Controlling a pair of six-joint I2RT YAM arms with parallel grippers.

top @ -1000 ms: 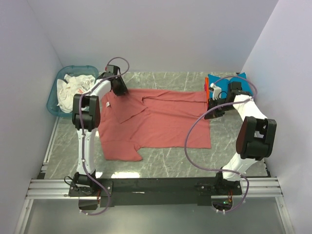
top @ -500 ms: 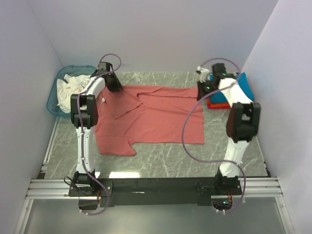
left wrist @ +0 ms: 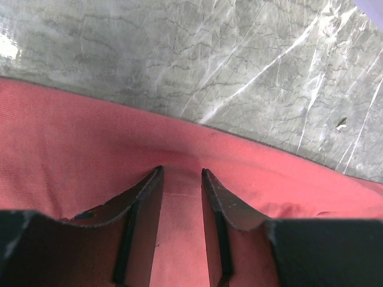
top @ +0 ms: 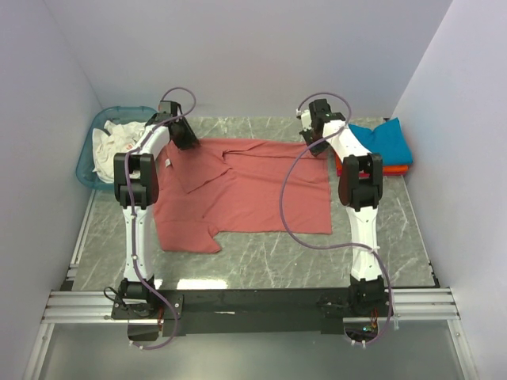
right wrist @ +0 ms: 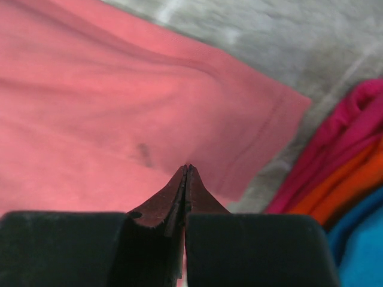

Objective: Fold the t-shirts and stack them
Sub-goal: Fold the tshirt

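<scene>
Holding right end effector (right wrist: 187, 170) fully closed, tips at far right corner of dusty-red t-shirt (top: 253, 190); cannot tell if cloth nipped. Left end effector (left wrist: 181, 173) part-closed at far left edge, flat red cloth under jaws, nothing pinched. Shirt lies spread on table (top: 380, 245), one flap turned in, folding barely begun by my reckoning. Teal-blue t-shirt (top: 388, 141) over orange t-shirt (top: 372, 169) already folded, stacked at far right. Basket (top: 85, 170) at left holds white cloth. Neck label (top: 173, 163) white, no writing readable.
</scene>
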